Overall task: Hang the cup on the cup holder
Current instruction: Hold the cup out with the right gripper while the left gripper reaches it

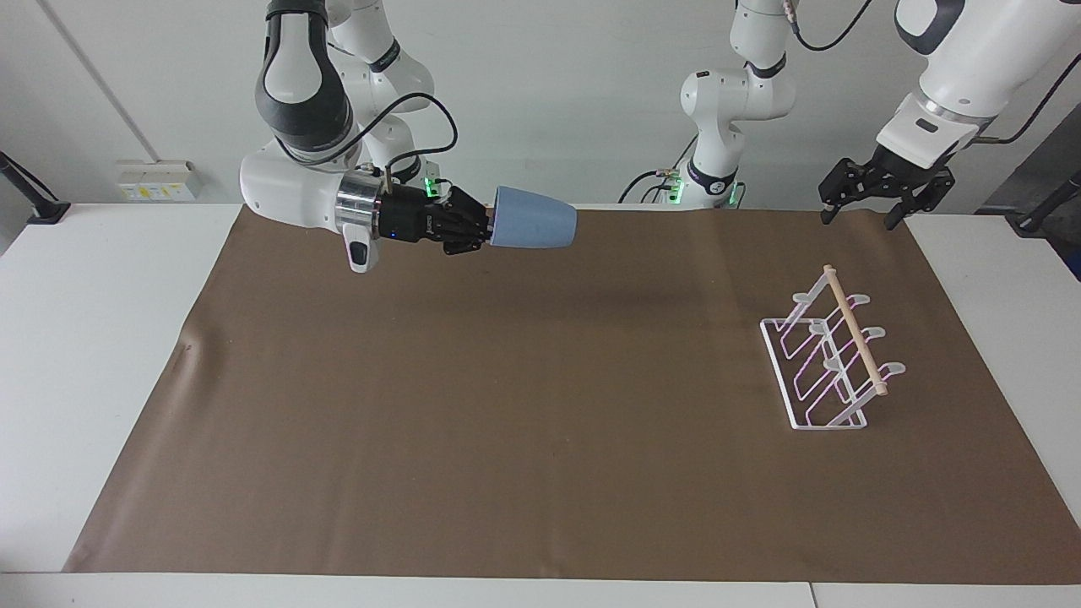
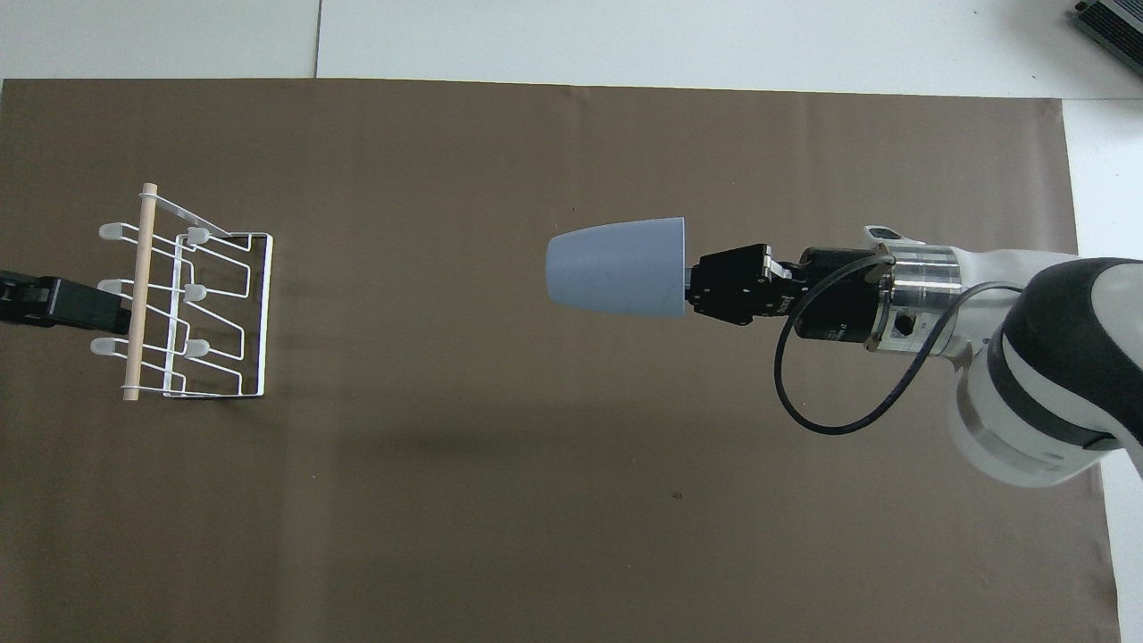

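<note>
My right gripper [image 1: 488,228] is shut on the rim of the light-blue cup [image 1: 534,229]. It holds the cup on its side in the air over the mat's middle, base pointing toward the left arm's end; both also show in the overhead view, gripper [image 2: 688,288] and cup [image 2: 616,268]. The white wire cup holder [image 1: 855,331] with its wooden dowel stands on the mat near the left arm's end and holds no cup; it also shows in the overhead view [image 2: 142,268]. My left gripper [image 1: 870,198] is open and hovers beside the holder [image 2: 54,302].
A brown mat [image 1: 507,405] covers most of the white table [image 1: 93,338]. My left arm's base [image 1: 714,181] stands at the table's edge.
</note>
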Robot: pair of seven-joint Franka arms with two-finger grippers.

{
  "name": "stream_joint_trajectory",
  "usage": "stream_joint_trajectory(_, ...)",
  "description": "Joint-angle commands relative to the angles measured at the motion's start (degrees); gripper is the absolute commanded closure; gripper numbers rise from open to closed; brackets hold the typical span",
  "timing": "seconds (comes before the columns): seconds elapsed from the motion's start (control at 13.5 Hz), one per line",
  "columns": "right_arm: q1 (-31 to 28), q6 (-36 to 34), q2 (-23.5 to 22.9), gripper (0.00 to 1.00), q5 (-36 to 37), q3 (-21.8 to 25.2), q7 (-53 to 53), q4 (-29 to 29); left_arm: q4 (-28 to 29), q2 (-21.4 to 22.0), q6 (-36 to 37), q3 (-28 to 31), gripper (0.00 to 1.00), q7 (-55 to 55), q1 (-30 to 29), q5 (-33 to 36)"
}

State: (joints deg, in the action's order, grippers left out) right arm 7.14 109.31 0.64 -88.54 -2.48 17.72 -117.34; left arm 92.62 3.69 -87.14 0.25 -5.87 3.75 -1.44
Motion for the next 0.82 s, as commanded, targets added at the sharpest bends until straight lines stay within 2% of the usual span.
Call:
stream_joint_trajectory(0.0,3.66,5.1,1.65,1.0,-5.4,-0.07,1.26,-2.11,-0.5,-0.17,-0.57,-0.42,0.0,3.38,1.44,-1.01)
stream_joint_trajectory(0.22,6.48,8.63,1.56,1.0,-10.85,-0.07,1.7,-1.93,-1.74,-0.87,-0.75,-1.56,0.0,13.13,1.62,-8.91)
stream_joint_trajectory(0.59,6.66,8.64,1.73,1.0,-11.22,-0.07,2.84,-2.02,-5.51,-3.24,-3.91,-5.78,0.0,40.26,1.62,-19.98)
stream_joint_trajectory(0.74,6.57,8.46,1.65,1.0,-11.13,0.02,3.02,-2.02,-7.1,-4.03,-3.92,-7.45,0.0,53.35,1.44,-22.02)
